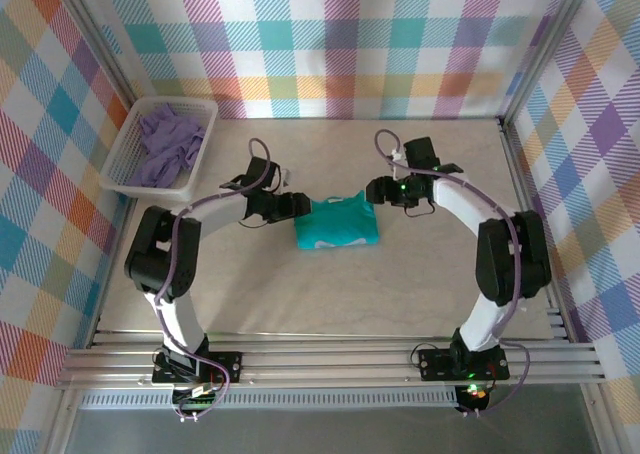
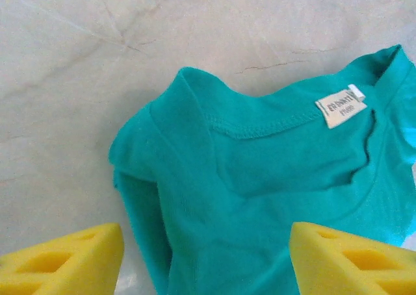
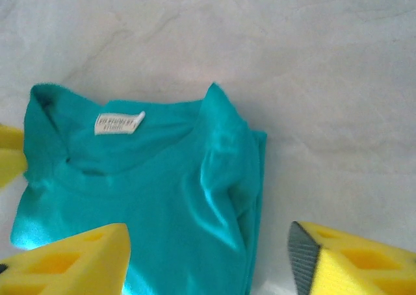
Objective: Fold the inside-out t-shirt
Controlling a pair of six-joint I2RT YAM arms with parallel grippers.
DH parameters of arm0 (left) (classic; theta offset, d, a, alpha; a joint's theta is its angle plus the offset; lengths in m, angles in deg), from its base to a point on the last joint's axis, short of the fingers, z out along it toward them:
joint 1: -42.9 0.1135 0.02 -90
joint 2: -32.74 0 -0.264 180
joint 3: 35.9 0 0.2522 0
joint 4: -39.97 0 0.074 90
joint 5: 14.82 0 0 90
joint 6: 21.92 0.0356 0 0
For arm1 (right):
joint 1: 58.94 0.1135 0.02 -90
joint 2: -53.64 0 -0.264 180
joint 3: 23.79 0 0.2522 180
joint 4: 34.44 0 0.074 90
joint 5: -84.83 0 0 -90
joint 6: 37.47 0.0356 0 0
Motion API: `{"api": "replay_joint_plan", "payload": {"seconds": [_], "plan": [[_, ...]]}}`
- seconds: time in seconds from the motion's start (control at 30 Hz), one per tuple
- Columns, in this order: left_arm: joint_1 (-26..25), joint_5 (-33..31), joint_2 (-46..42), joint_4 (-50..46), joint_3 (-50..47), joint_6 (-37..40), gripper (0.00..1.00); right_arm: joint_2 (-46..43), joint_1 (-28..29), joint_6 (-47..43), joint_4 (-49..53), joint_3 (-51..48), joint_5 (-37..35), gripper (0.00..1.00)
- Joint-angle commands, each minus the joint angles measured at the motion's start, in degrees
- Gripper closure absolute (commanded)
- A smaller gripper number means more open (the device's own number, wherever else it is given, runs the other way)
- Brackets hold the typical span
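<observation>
The inside-out t-shirt (image 1: 338,224) lies folded into a small teal rectangle in the middle of the table. My left gripper (image 1: 303,206) stands at its left collar corner and my right gripper (image 1: 377,190) at its right collar corner. In the left wrist view the t-shirt (image 2: 260,178) shows its neckline and white label (image 2: 340,108); the left gripper (image 2: 208,262) is open, its yellow fingers (image 2: 65,262) straddling the cloth without pinching it. In the right wrist view the t-shirt (image 3: 149,197) lies flat under the open right gripper (image 3: 208,262), whose right finger is over bare table.
A white basket (image 1: 127,154) at the back left holds a lavender garment (image 1: 168,142). Plaid walls enclose the table (image 1: 330,294) on three sides. Bare marble-look surface surrounds the folded shirt. One yellow finger (image 3: 10,155) of the left gripper shows at the right wrist view's left edge.
</observation>
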Motion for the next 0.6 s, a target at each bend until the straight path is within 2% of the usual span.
{"api": "replay_joint_plan", "payload": {"seconds": [0.0, 0.17, 0.37, 0.43, 0.57], "plan": [[0.36, -4.85, -5.63, -4.45, -3.19, 2.39, 0.27, 1.28, 0.10, 3.13, -0.93, -3.88, 3.57, 0.27], [0.36, -6.87, -12.06, -5.33, -7.33, 1.90, 0.25, 7.42, 1.09, 4.67, -2.90, -1.57, 5.82, 0.23], [0.36, -6.98, -17.75, -5.89, -11.11, 1.44, 0.25, 13.20, 4.12, 6.06, -4.95, 0.10, 8.40, 0.23], [0.36, -7.10, -18.43, -6.22, -11.61, 1.51, 0.25, 15.01, 4.93, 6.97, -5.90, 0.39, 9.34, 0.26], [0.36, -7.14, -18.91, -7.18, -11.91, 1.70, 0.25, 15.95, 6.00, 8.72, -9.13, 0.19, 12.34, 0.40]]}}
